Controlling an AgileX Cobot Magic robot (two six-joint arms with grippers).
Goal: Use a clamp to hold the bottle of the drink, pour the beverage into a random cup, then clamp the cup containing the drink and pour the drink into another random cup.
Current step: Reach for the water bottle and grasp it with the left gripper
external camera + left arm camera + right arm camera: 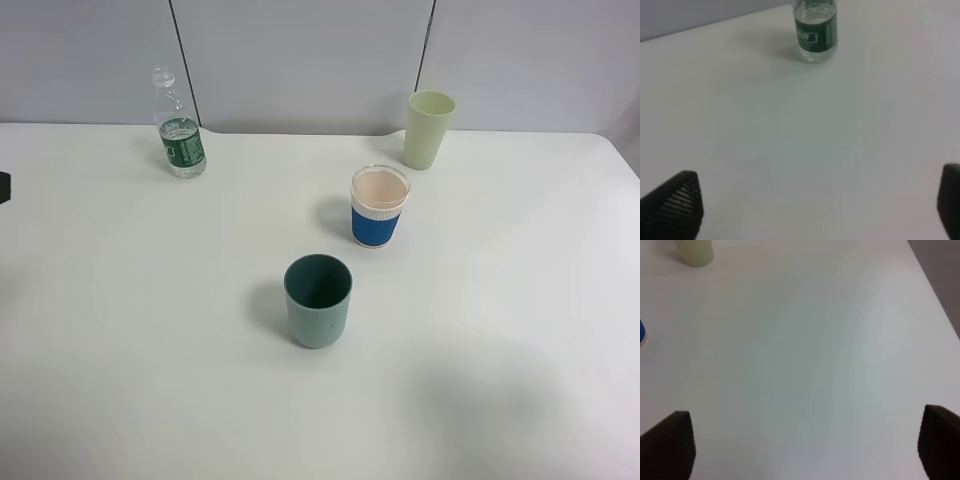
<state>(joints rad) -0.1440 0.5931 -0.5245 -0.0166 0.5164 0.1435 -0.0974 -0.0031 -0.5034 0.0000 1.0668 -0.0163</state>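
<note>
Table: white, backed by grey wall panels. Pale green cup: upright at the far right, nearest the blue-sleeved cup but apart from it. Bottle: small, clear plastic, narrow neck, dark green label band, clear liquid showing just above the label; upright at the far left, well apart from all cups. Blue-sleeved cup: white, ribbed blue sleeve, clear rim, pale peach inside; upright near the table's middle. Teal cup: plain, straight-sided, dark inside; upright, nearer the camera and to the left of the blue-sleeved cup, not touching it. Left gripper: jaws set wide, nothing between them, above bare table with the bottle ahead and well off. Right gripper: jaws wide, nothing held, over bare table. Its wrist view catches only the pale green cup's base and a sliver of blue sleeve. Only a dark sliver of the left gripper appears in the high view; only that view shows the teal cup.
</note>
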